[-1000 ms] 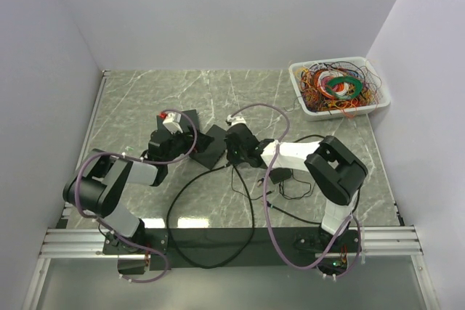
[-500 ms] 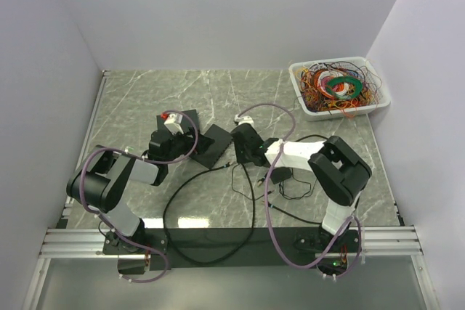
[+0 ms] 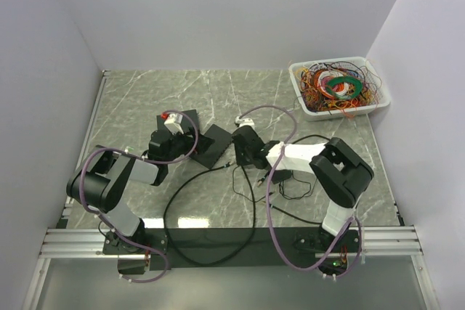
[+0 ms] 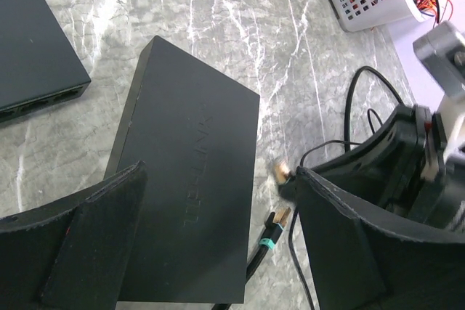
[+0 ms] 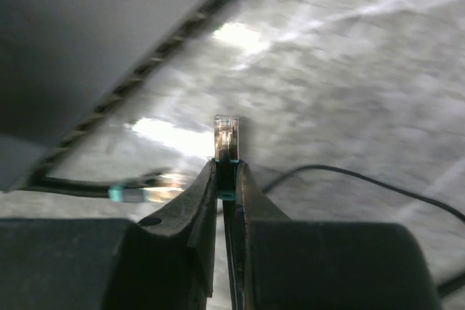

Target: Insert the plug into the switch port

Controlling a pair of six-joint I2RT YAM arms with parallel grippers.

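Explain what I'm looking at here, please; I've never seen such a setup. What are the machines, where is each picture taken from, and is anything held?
Two robot arms are bolted at the near edge of a marble table. The wide picture looks down from above and behind them. The other two come from cameras on the wrists, so each shows its own fingers. On the table lie a flat black switch, a second switch, loose black cables and a white basket of coloured wires. The left gripper is open over the first switch. The right gripper is shut on a small plug, close to that switch. A second plug lies loose beside it.
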